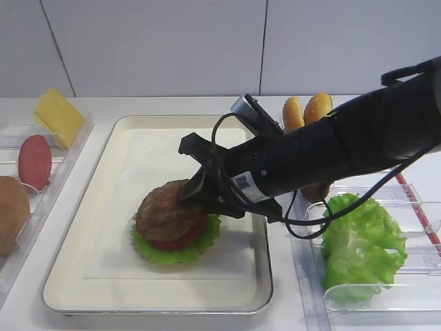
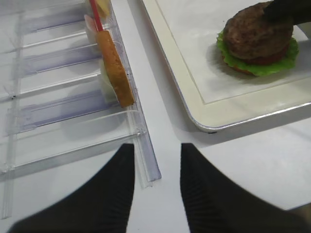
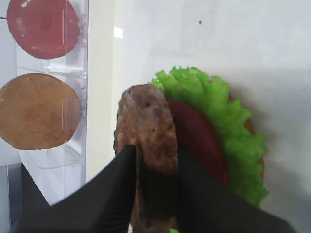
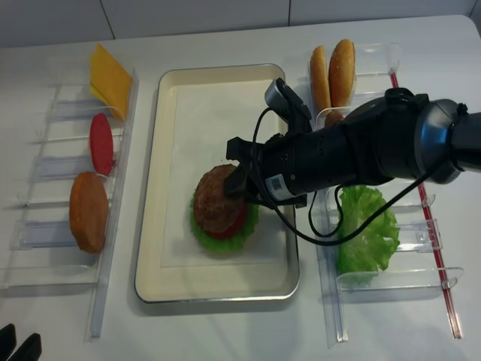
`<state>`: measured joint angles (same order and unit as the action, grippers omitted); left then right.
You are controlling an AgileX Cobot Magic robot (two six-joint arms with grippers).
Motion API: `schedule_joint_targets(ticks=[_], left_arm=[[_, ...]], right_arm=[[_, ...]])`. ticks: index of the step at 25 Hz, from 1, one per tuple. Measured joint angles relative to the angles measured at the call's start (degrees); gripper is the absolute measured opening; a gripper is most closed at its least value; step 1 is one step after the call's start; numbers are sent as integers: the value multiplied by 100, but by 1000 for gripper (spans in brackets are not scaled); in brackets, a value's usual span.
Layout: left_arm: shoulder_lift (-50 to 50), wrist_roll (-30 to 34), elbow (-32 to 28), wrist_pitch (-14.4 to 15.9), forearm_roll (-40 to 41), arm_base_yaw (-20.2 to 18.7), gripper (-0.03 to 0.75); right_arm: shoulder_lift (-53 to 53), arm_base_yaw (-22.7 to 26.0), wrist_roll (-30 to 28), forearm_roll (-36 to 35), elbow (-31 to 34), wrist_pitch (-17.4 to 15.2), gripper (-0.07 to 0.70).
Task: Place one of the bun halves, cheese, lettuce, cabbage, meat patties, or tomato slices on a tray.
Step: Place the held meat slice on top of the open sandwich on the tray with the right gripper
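Right gripper (image 3: pixel 155 170) partly parted, fingers either side of tilted meat patty (image 3: pixel 148 131) atop tomato slice (image 3: pixel 199 136), lettuce (image 3: pixel 228 121), on tray (image 1: pixel 103 172). Left gripper (image 2: pixel 155 165) spread, empty, over tabletop (image 2: pixel 233 160).

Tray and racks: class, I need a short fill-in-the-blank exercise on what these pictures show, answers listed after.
1. On the tray, the meat patty lies on top of a red ____ slice.
2. The frilly leaf under the stack is ____.
3. The patty sits between the fingers of the ____ gripper.
4. The yellow cheese leans in the rack on the ____ of the tray.

Missing words: tomato; lettuce; right; left
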<state>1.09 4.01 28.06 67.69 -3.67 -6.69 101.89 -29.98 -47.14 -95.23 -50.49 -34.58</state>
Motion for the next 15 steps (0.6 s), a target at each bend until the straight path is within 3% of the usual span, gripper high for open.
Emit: schedule_joint_targets(ticks=[8, 15], left_arm=[[0, 0, 0, 0, 0, 0, 224], [0, 0, 0, 0, 0, 0, 224]], right_arm=[[0, 0, 0, 23, 0, 33, 307], [0, 0, 0, 27, 0, 33, 323]])
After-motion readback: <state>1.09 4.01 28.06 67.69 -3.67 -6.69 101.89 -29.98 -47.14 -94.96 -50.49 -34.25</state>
